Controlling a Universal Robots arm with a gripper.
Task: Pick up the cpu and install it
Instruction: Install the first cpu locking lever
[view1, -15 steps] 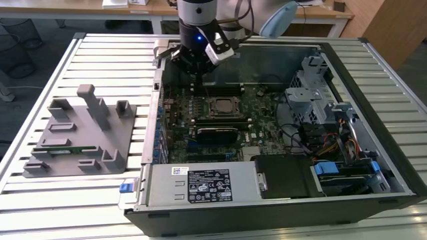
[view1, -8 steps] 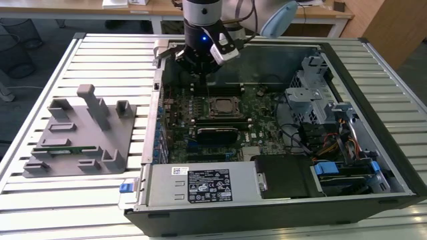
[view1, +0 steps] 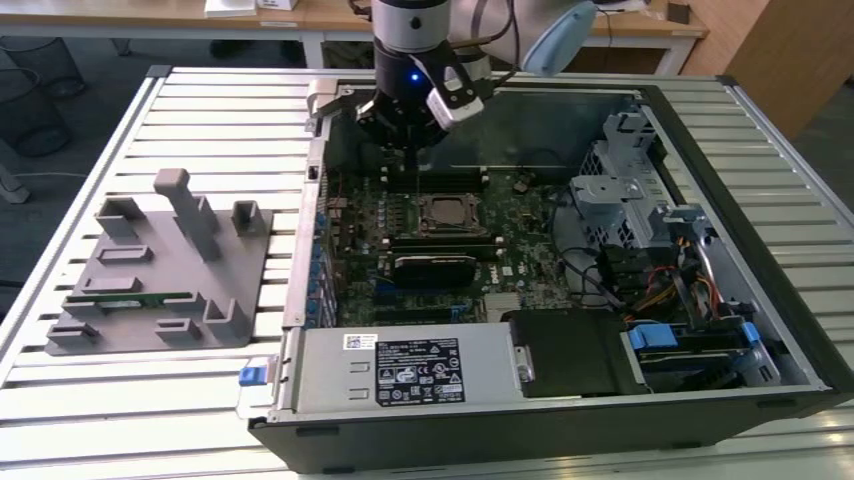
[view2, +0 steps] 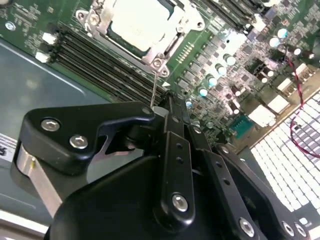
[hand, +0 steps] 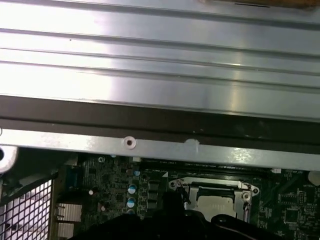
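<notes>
The cpu (view1: 445, 212) lies flat in the square socket in the middle of the motherboard, silver top plate up. In both wrist views the cpu (view2: 137, 25) (hand: 215, 201) rests inside the metal socket frame, with a thin wire lever (view2: 153, 90) standing up beside it. My gripper (view1: 407, 158) hangs above the memory slots just behind the socket, towards the back wall of the open computer case, not touching the cpu. Its black body takes up the lower half of the second wrist view.
The open computer case (view1: 747, 120) lies on a slatted metal table (view1: 200, 110). A grey fixture plate (view1: 160, 270) at the exterior view's left holds a green memory stick (view1: 127, 297). Drive cages and cables (view1: 641, 230) crowd the case's right; the power supply (view1: 400, 368) sits at the front.
</notes>
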